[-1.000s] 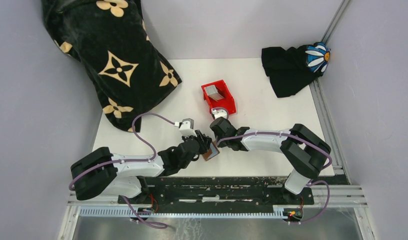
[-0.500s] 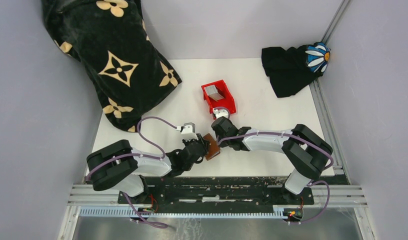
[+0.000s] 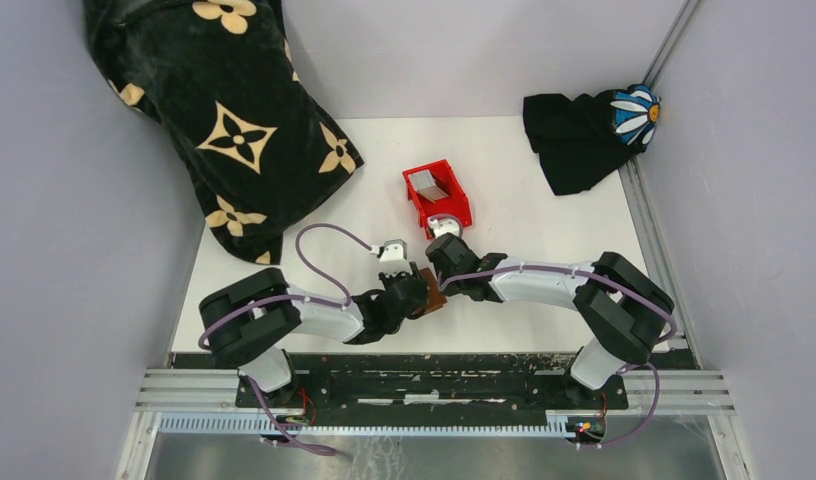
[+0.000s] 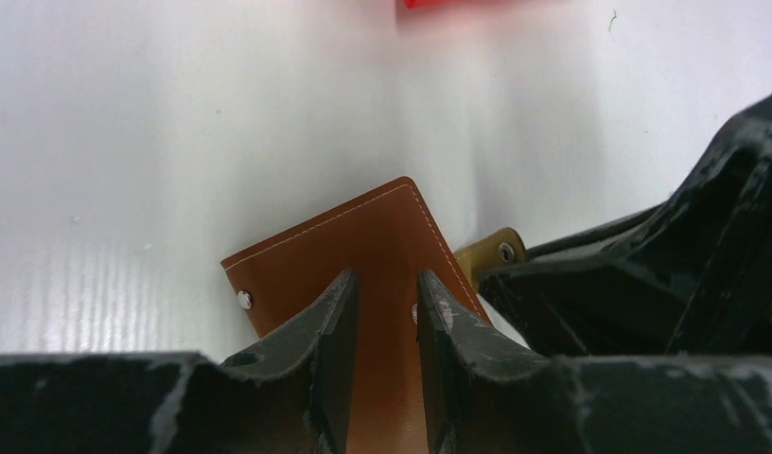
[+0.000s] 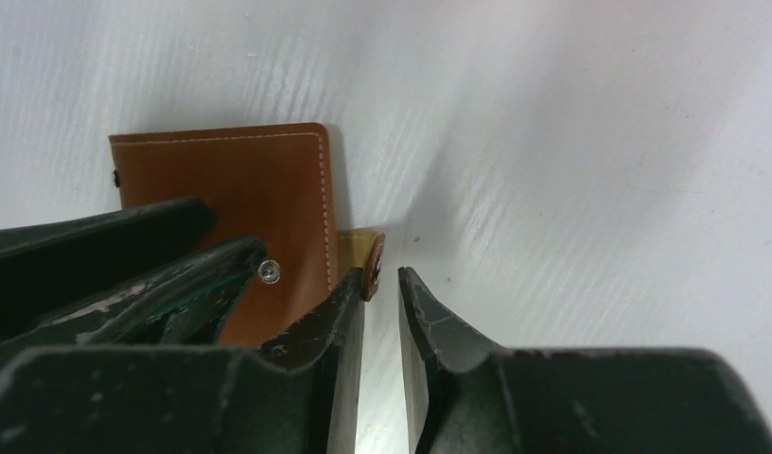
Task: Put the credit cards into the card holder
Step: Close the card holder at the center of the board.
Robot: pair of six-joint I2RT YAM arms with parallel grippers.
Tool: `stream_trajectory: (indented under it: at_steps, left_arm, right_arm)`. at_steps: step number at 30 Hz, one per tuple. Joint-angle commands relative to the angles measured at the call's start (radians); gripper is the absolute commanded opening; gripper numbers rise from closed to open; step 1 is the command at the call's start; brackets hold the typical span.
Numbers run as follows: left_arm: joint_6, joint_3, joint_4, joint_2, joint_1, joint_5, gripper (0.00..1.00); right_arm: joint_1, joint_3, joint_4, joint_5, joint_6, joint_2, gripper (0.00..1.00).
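**Wallet between both grippers, card probably already in it**

Since a second ago: a swing of the left arm toward the right, elbow drawn in toward the middle, and with it a small shift of the wallet (image 3: pixel 433 298) right and far. Little change at the right arm.

Late in the job, by the look of it. No card visible in or on the wallet. One grey card (image 3: pixel 431 185) standing in the red bin (image 3: pixel 460 200), apart on the far side; any others not to be made out. Probably left to do: fasten the wallet's snap tab.

Wallet at the near middle of the table (image 3: pixel 544 230), between the two grippers, apparently flat on the surface. Brown leather, pale stitching along the edge, small metal studs, rounded corners. Seems folded shut, yet with the snap tab (image 5: pixel 365 251) sticking out free at one side, stud showing, so probably unfastened.

Left gripper (image 4: pixel 386 284): fingers a little apart, set over the wallet's top face, brown leather showing through the gap. Nothing pinched between them as far as can be seen; pressing down or merely hovering, cannot tell.

Right gripper (image 5: pixel 380 279): fingers narrowly apart, only bare table in the gap, holding nothing. One fingertip just beside the tab, perhaps touching it.
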Motion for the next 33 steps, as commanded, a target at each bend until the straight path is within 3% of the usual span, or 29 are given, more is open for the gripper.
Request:
stream_trajectory:
  at_steps: [1,33]
  left_arm:
    - [-0.017,0.071,-0.111,0.058,-0.003,-0.025,0.37]
    - [0.019,0.096,-0.156,0.115,0.004,-0.049,0.36]
  right_arm:
    - [-0.004,0.021,-0.037,0.042,-0.026,-0.048,0.26]
    - [-0.049,0.113,-0.071,-0.019,-0.059,-0.026,0.26]
